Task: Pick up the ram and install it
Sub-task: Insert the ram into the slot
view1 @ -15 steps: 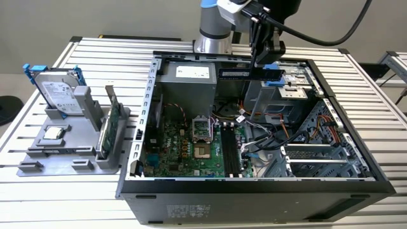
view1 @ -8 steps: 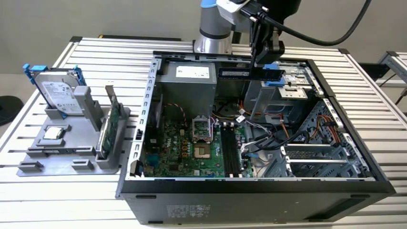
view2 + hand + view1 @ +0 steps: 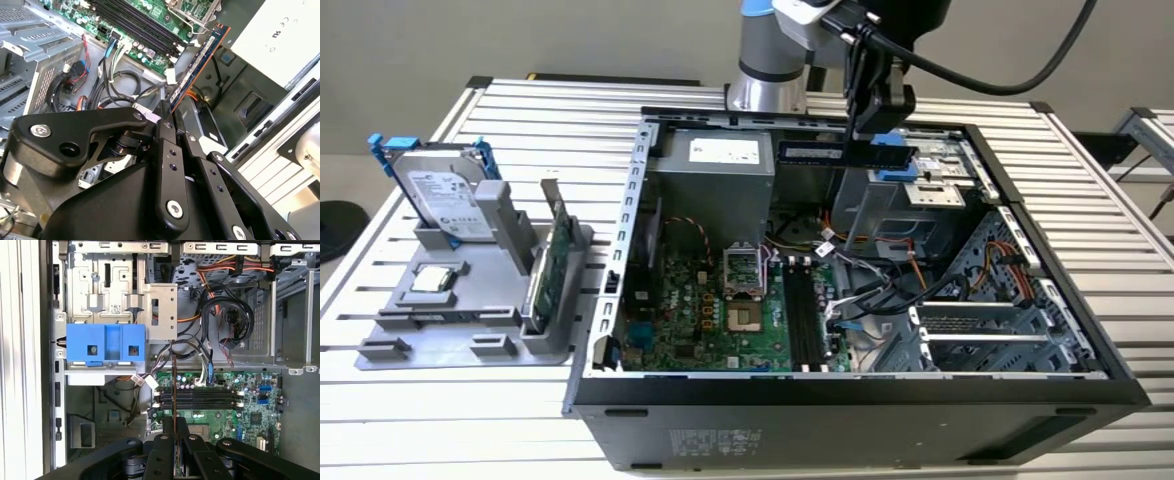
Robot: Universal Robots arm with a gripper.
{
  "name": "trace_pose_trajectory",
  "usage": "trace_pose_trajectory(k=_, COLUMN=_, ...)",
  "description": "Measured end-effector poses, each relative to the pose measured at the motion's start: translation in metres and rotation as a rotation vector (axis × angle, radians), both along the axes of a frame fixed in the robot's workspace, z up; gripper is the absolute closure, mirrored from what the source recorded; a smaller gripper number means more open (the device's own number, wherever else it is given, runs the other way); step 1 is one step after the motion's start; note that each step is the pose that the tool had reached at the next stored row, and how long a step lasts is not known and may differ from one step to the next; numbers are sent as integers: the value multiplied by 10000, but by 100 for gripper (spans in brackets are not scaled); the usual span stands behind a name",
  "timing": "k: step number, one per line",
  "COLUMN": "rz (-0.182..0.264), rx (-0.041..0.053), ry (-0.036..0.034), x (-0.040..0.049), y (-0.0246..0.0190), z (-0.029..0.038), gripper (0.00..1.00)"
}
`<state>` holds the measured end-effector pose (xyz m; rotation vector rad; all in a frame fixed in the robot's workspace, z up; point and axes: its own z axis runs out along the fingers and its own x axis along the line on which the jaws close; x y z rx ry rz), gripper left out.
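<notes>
The ram point(image 3: 834, 152), a long blue stick with dark chips, hangs level above the far part of the open computer case point(image 3: 607, 290). My gripper point(image 3: 881, 142) is shut on the middle of it. In the second wrist view the ram point(image 3: 200, 60) juts out from between the black fingers point(image 3: 167, 130) of the gripper point(image 3: 171, 116), over the motherboard. The first wrist view shows the ram point(image 3: 173, 385) edge-on as a thin line in the gripper point(image 3: 175, 426), crossing over the black memory slots point(image 3: 197, 399). These memory slots point(image 3: 803, 315) lie well below the stick.
A grey fixture point(image 3: 467, 310) on the exterior view's left holds a silver hard drive point(image 3: 447, 195) with blue rails and an upright green card point(image 3: 554, 262). Inside the case are a power supply point(image 3: 714, 165), a blue bracket point(image 3: 106, 342), loose cables point(image 3: 220, 325) and metal drive bays point(image 3: 987, 330).
</notes>
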<state>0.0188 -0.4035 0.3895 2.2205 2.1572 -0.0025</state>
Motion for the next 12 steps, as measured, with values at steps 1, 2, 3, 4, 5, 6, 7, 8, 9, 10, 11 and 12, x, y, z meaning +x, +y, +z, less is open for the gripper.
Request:
trace_pose_trajectory(k=1, rz=-22, rx=0, ry=1, x=0, y=1, z=0, gripper=100)
trace_pose_trajectory(k=2, rz=-48, rx=1, ry=0, x=0, y=3, z=0, gripper=100)
trace_pose_trajectory(k=3, rz=-70, rx=0, ry=0, x=0, y=5, z=0, gripper=100)
trace_pose_trajectory(k=4, rz=-93, rx=0, ry=0, x=0, y=7, z=0, gripper=100)
trace_pose_trajectory(k=5, rz=-115, rx=0, ry=0, x=0, y=8, z=0, gripper=100)
trace_pose_trajectory(k=6, rz=-137, rx=0, ry=0, x=0, y=10, z=-1, gripper=100)
trace_pose_trajectory(k=7, rz=-161, rx=0, ry=0, x=0, y=12, z=-1, gripper=100)
trace_pose_trajectory(k=8, rz=-182, rx=0, ry=0, x=0, y=14, z=-1, gripper=100)
trace_pose_trajectory(k=9, rz=-203, rx=0, ry=0, x=0, y=15, z=-1, gripper=100)
trace_pose_trajectory(k=10, rz=-223, rx=1, ry=0, x=0, y=17, z=-2, gripper=100)
trace_pose_trajectory(k=11, rz=-243, rx=0, ry=0, x=0, y=18, z=-2, gripper=100)
trace_pose_trajectory(k=12, rz=-262, rx=0, ry=0, x=0, y=20, z=-2, gripper=100)
